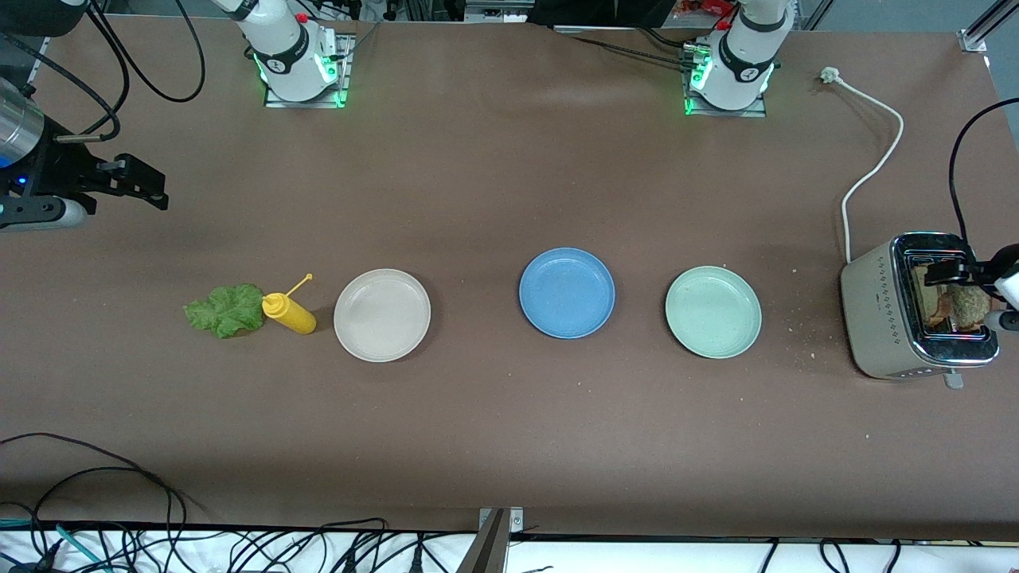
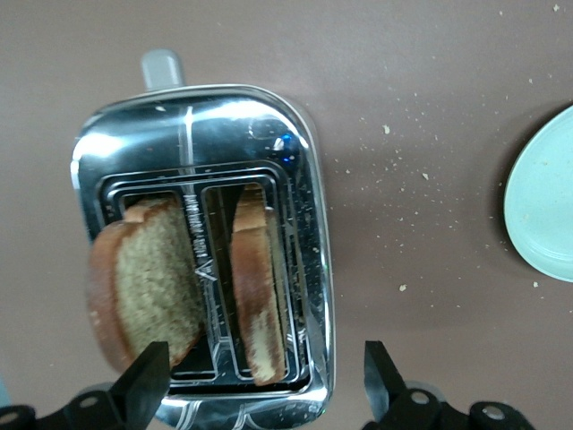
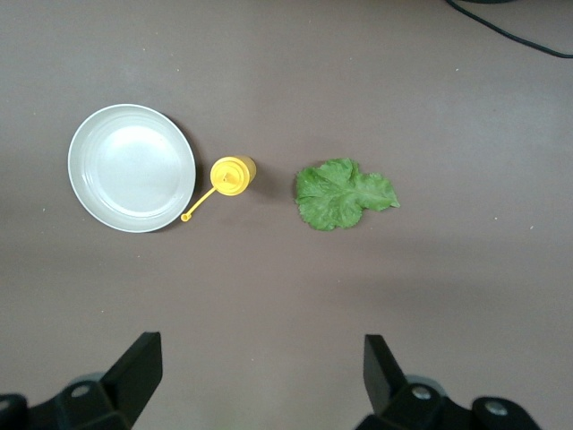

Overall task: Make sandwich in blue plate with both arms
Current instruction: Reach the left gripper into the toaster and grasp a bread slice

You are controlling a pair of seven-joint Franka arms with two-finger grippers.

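Note:
The blue plate [image 1: 567,292] lies bare at the table's middle. The sandwich's parts lie apart. Two brown bread slices [image 2: 148,287] [image 2: 260,296] stand in the slots of the silver toaster [image 1: 884,310] [image 2: 295,161] at the left arm's end. The green lettuce leaf [image 1: 227,310] [image 3: 342,193] lies flat at the right arm's end. My left gripper [image 1: 959,296] [image 2: 264,376] hangs open over the toaster's top, its fingers straddling the slots without touching the bread. Open and holding nothing, my right gripper [image 1: 139,181] [image 3: 260,376] hovers over bare table near the lettuce.
A yellow squeeze bottle [image 1: 288,312] [image 3: 233,175] stands between the lettuce and a beige plate [image 1: 382,314] [image 3: 132,167]. A pale green plate [image 1: 713,311] [image 2: 546,206] lies between the blue plate and the toaster. Crumbs dot the table there. The toaster's white cord [image 1: 876,159] trails toward the left arm's base.

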